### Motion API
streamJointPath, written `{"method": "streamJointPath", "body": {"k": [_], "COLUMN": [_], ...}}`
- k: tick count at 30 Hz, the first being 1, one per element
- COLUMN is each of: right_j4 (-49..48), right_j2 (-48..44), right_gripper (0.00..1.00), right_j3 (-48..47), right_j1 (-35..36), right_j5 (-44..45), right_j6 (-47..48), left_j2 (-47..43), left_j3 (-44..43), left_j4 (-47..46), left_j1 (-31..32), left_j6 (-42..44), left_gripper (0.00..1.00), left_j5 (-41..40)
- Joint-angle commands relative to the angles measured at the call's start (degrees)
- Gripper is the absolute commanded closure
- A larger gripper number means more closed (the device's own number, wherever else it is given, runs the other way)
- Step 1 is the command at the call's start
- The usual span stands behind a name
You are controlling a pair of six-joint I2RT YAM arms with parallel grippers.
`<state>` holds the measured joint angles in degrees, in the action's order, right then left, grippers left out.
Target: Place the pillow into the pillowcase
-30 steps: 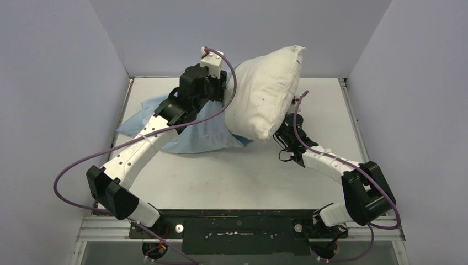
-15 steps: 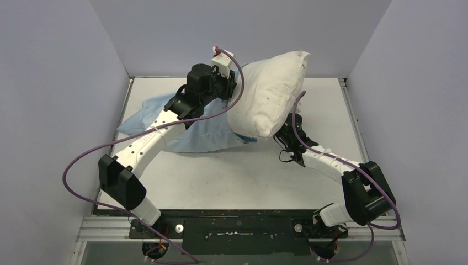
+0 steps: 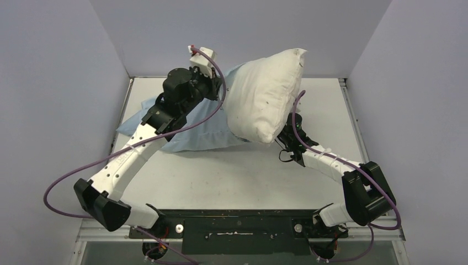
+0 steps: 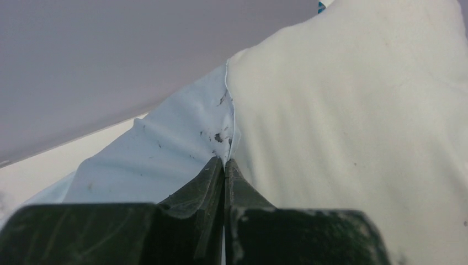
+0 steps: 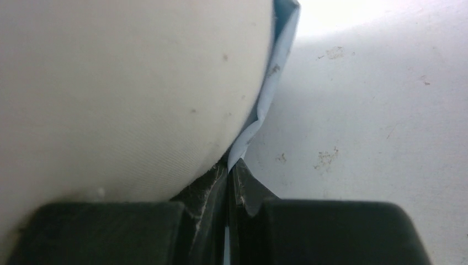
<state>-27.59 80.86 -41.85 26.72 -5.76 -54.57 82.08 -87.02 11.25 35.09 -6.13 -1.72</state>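
1. The pillow (image 3: 265, 94) stands on end and tilted. Its long axis runs from a low end near the middle of the worktop (image 3: 232, 171) up to a raised far corner.
2. The case (image 3: 193, 130) lies mostly flat to the left of the pillow. Its mouth is gathered around the pillow's low end, so only that end looks to be inside.
3. The left claw (image 4: 224, 161) is closed, pinching the case's hem right against the pillow's left flank, where blue cloth meets white.
4. The right claw (image 5: 229, 165) is also closed. It pinches the case's edge under the pillow's low end, on its right side, well above the worktop.
5. The two claws therefore hold the mouth on opposite sides of the pillow. The left one sits higher up the flank and the right one lower.
6. Most of the pillow lies beyond both claws, up along its long axis and away from the flat case.
7. My judgement is that the hem has to travel up that axis toward the raised corner, with both sides kept level.
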Motion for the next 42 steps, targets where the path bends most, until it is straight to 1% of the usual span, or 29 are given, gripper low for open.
{"method": "streamJointPath", "body": {"k": [1, 5, 6, 9, 11, 14, 17, 19, 23, 26, 28, 30, 31, 33, 36, 39, 42], "right_j4": [-5.59, -5.81, -5.73, -5.3, -4.7, 0.17, 5.77, 7.98, 10.85, 15.79, 15.49, 9.34, 8.78, 10.9, 13.85, 14.51, 15.3], "right_j2": [-3.08, -3.29, -3.52, -4.36, -5.01, -6.46, -9.04, -10.35, -9.75, -9.59, -11.63, -13.85, -13.98, -12.16, -7.52, -3.18, -0.06], "right_gripper": [1.0, 1.0, 1.0, 1.0, 1.0, 1.0, 1.0, 1.0, 1.0, 1.0, 1.0, 1.0, 1.0, 1.0, 1.0, 1.0, 1.0], "right_j3": [-2.79, -2.52, -2.54, -2.96, -4.49, -11.83, -21.72, -27.86, -39.78, -43.3, -40.45, -36.05, -35.92, -40.22, -49.89, -60.36, -65.7], "right_j1": [0.68, 0.66, 0.63, 0.67, 0.64, 0.45, 0.44, 0.17, -1.45, -1.72, -0.83, 1.36, 1.96, 1.95, 0.43, -1.81, -3.55], "right_j5": [1.01, 1.25, 1.35, 1.22, 0.62, -0.61, 0.2, 0.22, -0.57, -1.94, -4.86, -4.84, -3.67, -0.97, 2.02, 1.44, 1.33], "right_j6": [0.83, 0.77, 0.96, 1.15, 1.71, 3.01, 6.63, 8.41, 11.48, 12.47, 9.81, 7.42, 6.89, 8.31, 10.78, 11.1, 10.62], "left_j2": [-6.28, -7.94, -7.97, -8.04, -8.24, -7.22, -4.83, -4.2, -4.4, -4.76, -2.6, 1.13, 2.73, 4.8, 3.3, -0.93, -4.09], "left_j3": [1.66, 3.85, 3.71, 3.17, 3.53, 1.67, -4.33, -6.44, -7.61, -7.07, -11.53, -19.51, -23.9, -27.93, -26.56, -20.7, -15.3], "left_j4": [-2.82, -5.42, -5.41, -4.85, -7.04, -10.42, -12.57, -14.77, -21.71, -25.58, -24.12, -20.68, -20.38, -21.49, -23.17, -24.11, -27.79], "left_j1": [-0.46, -0.63, -0.7, -0.82, -1.17, -1.95, -2.83, -3.52, -4.06, -4.24, -5.58, -8.76, -9.77, -9.82, -7.5, -5.41, -3.71], "left_j6": [-2.02, -3.35, -3.58, -4.29, -5.8, -9.0, -11.64, -15.48, -23.12, -26.79, -26.26, -27.79, -30.15, -33.75, -37.41, -37.45, -39.69], "left_gripper": [1.0, 1.0, 1.0, 1.0, 1.0, 1.0, 1.0, 1.0, 1.0, 1.0, 1.0, 1.0, 1.0, 1.0, 1.0, 1.0, 1.0], "left_j5": [-4.11, 2.48, 4.92, 8.83, 13.07, 17.86, 18.88, 19.84, 21.63, 21.8, 20.63, 20.27, 21.43, 23.5, 26.17, 25.94, 25.79]}}
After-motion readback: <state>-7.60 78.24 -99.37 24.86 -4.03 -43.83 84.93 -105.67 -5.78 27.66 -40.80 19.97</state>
